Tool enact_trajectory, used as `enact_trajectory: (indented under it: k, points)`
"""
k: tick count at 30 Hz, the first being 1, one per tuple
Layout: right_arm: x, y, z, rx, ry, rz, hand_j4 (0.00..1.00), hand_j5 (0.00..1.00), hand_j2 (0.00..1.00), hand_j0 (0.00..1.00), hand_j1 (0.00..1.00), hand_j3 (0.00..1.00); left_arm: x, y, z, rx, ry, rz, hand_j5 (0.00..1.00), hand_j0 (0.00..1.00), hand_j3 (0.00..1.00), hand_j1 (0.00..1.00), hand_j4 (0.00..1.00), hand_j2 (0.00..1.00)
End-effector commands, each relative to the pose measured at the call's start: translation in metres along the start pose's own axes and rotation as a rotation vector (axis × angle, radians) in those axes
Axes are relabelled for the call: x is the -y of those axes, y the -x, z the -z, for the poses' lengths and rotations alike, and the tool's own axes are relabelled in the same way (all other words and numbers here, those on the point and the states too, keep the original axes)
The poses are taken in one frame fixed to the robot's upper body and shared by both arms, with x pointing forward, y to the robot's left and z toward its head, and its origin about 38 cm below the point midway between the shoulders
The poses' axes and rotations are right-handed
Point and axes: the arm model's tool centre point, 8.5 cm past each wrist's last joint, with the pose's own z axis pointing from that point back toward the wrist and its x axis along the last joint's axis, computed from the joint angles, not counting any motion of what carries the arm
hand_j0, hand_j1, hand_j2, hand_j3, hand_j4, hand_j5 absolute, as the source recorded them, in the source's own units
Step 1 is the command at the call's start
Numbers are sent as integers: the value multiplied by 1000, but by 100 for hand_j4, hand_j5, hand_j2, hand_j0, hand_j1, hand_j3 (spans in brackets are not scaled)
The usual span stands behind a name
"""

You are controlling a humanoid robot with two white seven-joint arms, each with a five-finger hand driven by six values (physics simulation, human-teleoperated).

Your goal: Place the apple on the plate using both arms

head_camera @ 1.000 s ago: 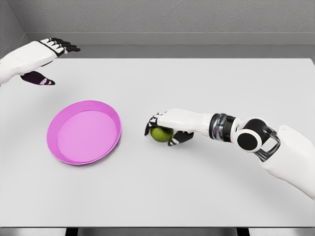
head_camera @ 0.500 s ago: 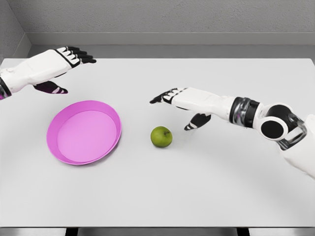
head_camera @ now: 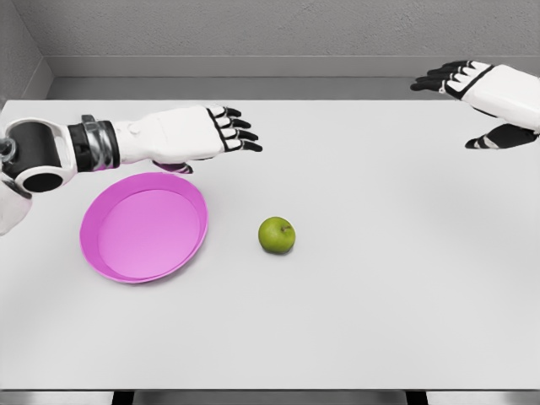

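Head view: round glossy apple (head_camera: 277, 234), shallow plate (head_camera: 143, 225)

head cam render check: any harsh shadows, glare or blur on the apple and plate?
Head view: lighting is soft and even; the apple casts only a faint contact shadow on the table, with a small dull highlight on top. The plate shows no glare, just darker shading inside its far rim. Apple, plate, left hand and right hand have crisp edges, no motion blur.
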Motion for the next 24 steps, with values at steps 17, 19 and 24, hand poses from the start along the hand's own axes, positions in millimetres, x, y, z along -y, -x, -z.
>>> enact_trajectory:
  k: [17, 19, 24]
  points:
    - [-15, -7, 4, 47, -66, -11, 100, 100, 100, 100, 100, 100, 27, -74, 73, 210, 178, 160, 100, 100, 100, 100, 100, 100]
    - [-15, -7, 4, 46, -66, -10, 100, 100, 100, 100, 100, 100, 32, -75, 74, 214, 197, 155, 100, 100, 100, 100, 100, 100]
    - [-14, -7, 4, 47, -65, -12, 100, 100, 100, 100, 100, 100, 43, -75, 74, 212, 220, 133, 100, 100, 100, 100, 100, 100]
